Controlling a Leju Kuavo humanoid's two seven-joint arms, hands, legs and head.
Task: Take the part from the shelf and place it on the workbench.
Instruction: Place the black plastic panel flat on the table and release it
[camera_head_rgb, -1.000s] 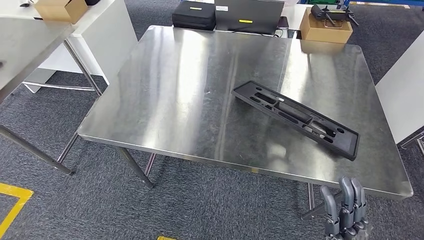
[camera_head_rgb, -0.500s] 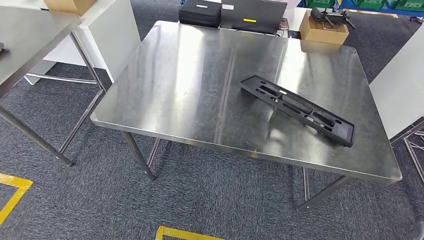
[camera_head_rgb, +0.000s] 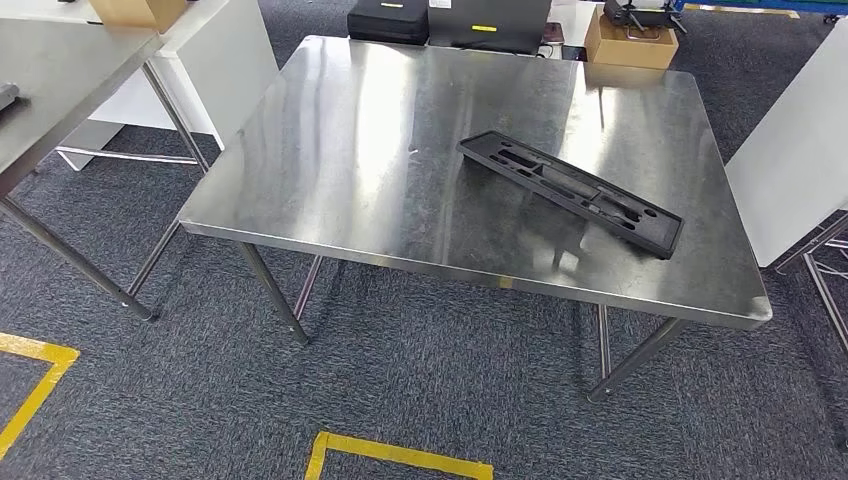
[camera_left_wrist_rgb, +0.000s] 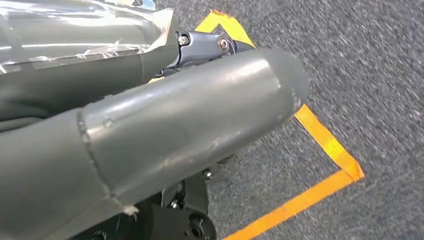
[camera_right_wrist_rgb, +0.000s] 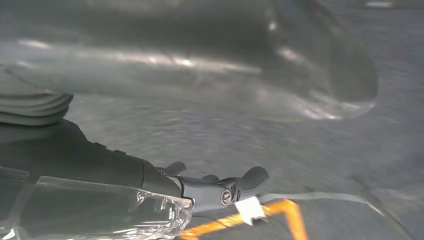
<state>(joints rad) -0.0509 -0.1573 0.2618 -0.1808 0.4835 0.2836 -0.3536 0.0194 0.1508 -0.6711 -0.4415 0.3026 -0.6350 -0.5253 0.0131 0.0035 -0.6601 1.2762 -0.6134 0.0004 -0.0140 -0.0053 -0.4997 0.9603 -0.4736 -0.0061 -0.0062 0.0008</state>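
- The black part (camera_head_rgb: 571, 192), a long moulded tray-like piece with slots cut into it, lies flat on the steel workbench (camera_head_rgb: 380, 160) — towards the right half, set at a slant, one end nearer the middle and the other nearer the right edge.
- Nothing touches the part; it sits clear of the bench's edges.
- The left hand (camera_left_wrist_rgb: 150, 135) hangs over grey carpet (camera_head_rgb: 420, 380), its thick grey thumb across the wrist view; darker fingers (camera_left_wrist_rgb: 210, 47) peek out behind it. Nothing sits in it, though how far the fingers are spread I cannot tell.
- The right hand (camera_right_wrist_rgb: 190, 185) is also over the carpet, blurred; its dark fingers (camera_right_wrist_rgb: 250, 177) lie stretched out and apart — with nothing between them.
- Yellow floor tape (camera_head_rgb: 400, 455) marks lines on the carpet near the bench.
- Beyond the far edge stand black cases (camera_head_rgb: 390, 20) and a cardboard box (camera_head_rgb: 630, 40).
- A second steel table (camera_head_rgb: 50, 90) stands to the left, a white panel (camera_head_rgb: 800, 170) to the right.
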